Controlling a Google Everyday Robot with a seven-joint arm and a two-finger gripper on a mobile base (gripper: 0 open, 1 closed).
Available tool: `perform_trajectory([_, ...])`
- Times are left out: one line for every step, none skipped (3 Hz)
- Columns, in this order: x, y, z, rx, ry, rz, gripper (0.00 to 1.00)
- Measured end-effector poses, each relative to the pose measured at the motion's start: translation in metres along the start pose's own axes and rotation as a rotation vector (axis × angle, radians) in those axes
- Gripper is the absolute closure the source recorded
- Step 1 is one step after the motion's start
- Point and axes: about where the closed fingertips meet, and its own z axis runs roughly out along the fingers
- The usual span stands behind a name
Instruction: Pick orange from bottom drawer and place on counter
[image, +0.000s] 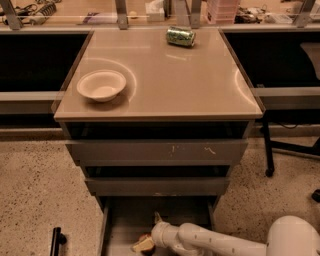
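The bottom drawer (125, 220) stands pulled out at the foot of the grey cabinet, its grey floor showing. My white arm reaches into it from the lower right. My gripper (149, 231) is low inside the drawer near its front. A small dark orange-brown shape (145, 237) right at the gripper looks like the orange; most of it is hidden by the gripper. The glossy beige counter (180, 75) tops the cabinet.
A white bowl (101, 84) sits on the counter's left side. A green soda can (180, 36) lies on its side at the counter's back edge. Two wider grey drawers (157, 151) overhang the bottom drawer. A black object (56, 239) lies on the speckled floor to the left.
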Motion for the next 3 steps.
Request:
perform_trajectory([0.013,0.000,0.009,0.017,0.015,-0.012,0.00])
perform_trajectory([0.027,-0.005,0.014,0.045,0.033,-0.011,0.00])
perform_trajectory([0.038,-0.009,0.019,0.074,0.046,-0.011,0.00])
